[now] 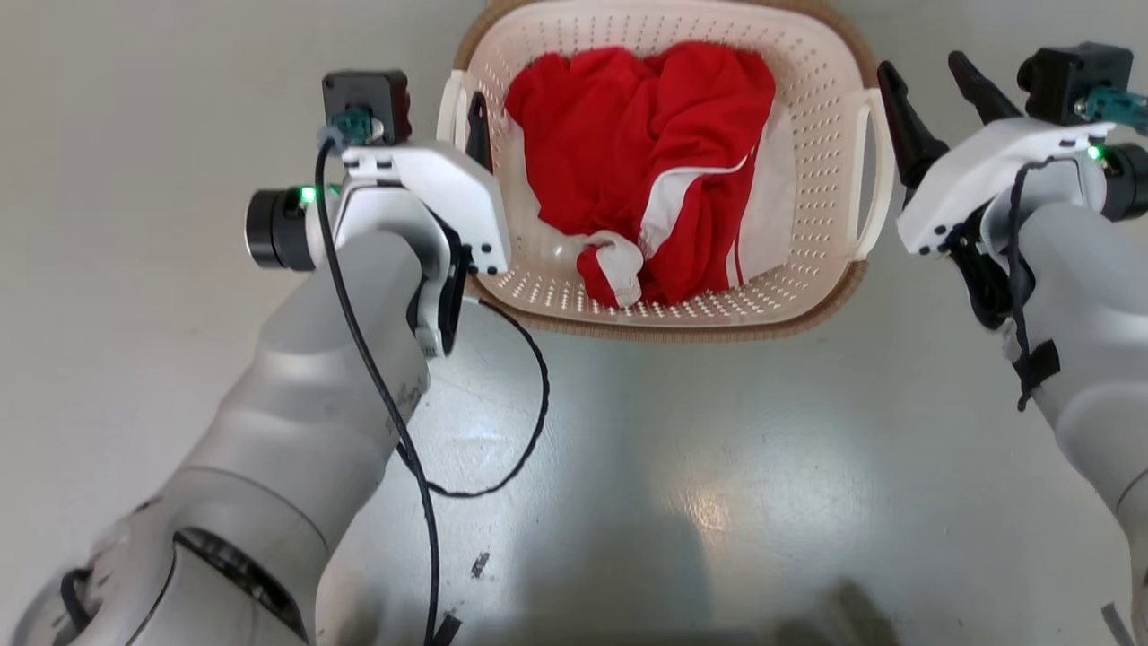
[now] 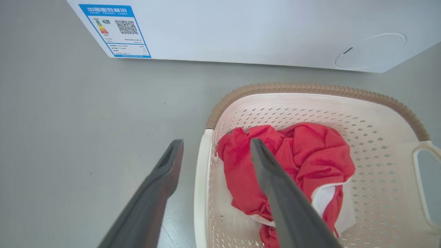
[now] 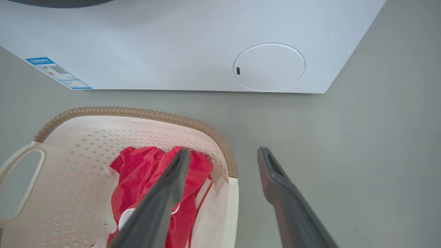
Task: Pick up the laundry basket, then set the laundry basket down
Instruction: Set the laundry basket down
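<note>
- Left gripper [image 2: 217, 143]: jaws wide open, straddling the left white loop handle [image 2: 201, 179] of the cream-white perforated plastic laundry basket [image 1: 664, 327]. Nothing is gripped.
- Right gripper [image 3: 224, 151]: jaws wide open astride the right loop handle [image 3: 231, 206].
- The basket is upright on the grey floor [image 1: 717, 467] at 12 o'clock in the head view, long axis 9–3.
- Crumpled red-and-white garment [image 1: 646, 152] inside; white washing machine [image 3: 172, 41] beyond at 12.

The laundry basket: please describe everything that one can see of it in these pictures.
The laundry basket is cream-white perforated plastic, rounded-rectangular, with a brown woven-look rim and a white loop handle on each side. It stands upright on the grey floor, near a white appliance, holding a crumpled red and white garment. The open left gripper and right gripper each stand at one handle; contact is unclear.
</note>
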### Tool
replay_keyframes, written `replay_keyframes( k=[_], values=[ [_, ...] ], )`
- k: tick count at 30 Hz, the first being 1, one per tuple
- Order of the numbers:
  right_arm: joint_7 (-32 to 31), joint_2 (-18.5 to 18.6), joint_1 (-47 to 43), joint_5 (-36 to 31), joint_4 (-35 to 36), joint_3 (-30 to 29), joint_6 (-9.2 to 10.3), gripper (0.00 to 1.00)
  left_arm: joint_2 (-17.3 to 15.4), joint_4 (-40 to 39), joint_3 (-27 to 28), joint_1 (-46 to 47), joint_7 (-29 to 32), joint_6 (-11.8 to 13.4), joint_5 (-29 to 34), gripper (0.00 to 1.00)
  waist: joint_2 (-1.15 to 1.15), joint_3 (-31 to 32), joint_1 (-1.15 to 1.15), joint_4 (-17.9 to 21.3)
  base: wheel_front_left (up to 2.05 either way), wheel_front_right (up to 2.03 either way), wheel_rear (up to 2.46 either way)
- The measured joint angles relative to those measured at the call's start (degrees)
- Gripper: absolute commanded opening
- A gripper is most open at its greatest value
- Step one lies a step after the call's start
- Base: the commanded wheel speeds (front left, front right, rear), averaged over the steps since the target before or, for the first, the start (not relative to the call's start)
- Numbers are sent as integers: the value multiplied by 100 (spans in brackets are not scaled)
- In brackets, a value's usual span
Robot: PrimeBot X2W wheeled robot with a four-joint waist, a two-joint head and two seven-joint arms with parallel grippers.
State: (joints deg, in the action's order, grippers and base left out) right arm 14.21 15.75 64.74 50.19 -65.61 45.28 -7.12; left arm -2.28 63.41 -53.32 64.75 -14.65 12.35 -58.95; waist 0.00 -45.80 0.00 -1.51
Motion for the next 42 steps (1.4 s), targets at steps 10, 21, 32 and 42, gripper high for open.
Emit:
replay_keyframes(
  k=[10,21,32,42],
  values=[
    [0,58,-780,-1166,679,-1183,-1,100,-135,-632,1083,-948,0,-22,945,100,0,628,0,16,0,0,0],
    [1,-151,-2174,-2849,1758,-2783,-1,100,-168,-1312,2202,-2190,0,-327,1848,100,0,1635,0,131,0,0,0],
    [1,-503,-3678,-3733,2770,-3810,-1,100,-203,-2337,3274,-3653,0,-642,2738,100,0,2754,0,198,0,0,0],
    [1,-598,-4713,-3992,3387,-4085,-2,100,-205,-3248,4052,-4979,0,-740,3186,100,0,3602,0,197,0,0,0]
  ],
)
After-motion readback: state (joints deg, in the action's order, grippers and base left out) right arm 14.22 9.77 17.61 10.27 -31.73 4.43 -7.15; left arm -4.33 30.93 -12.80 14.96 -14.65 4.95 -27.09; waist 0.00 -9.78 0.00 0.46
